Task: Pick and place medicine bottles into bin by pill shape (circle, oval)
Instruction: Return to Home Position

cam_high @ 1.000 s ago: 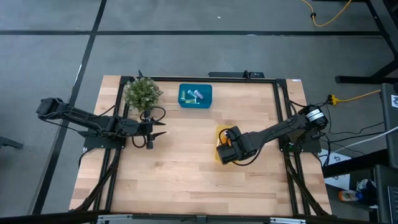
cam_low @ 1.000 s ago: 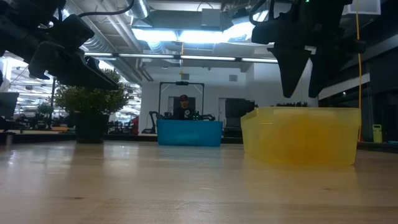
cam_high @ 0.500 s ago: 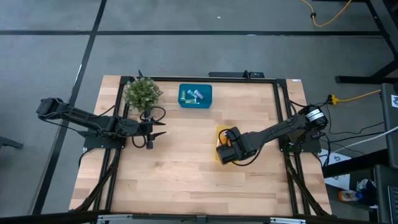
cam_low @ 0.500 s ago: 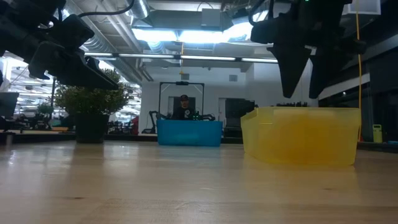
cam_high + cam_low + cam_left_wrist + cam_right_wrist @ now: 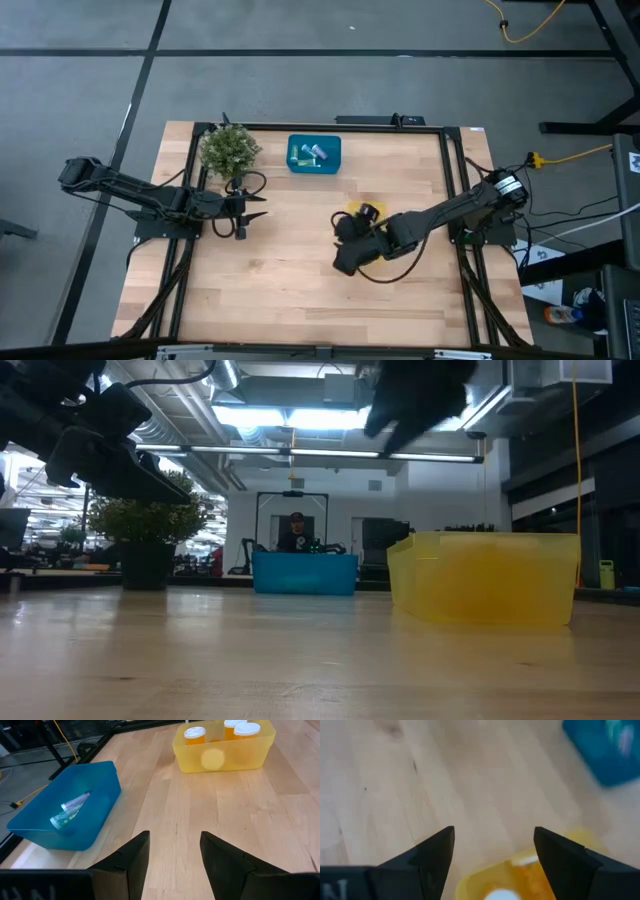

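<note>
Orange bottles lie in the yellow bin just beside the right gripper, fingers spread, empty.

blue bin, yellow bin, orange bottles

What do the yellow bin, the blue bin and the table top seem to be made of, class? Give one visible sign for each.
Translucent yellow rectangular bin: probably glossy plastic; light glows through its walls.
Opaque blue rectangular bin: likely smooth moulded plastic, with rounded corners and a soft sheen.
Pale table top: wood, seemingly sealed; grain lines and plank seams show.
</note>
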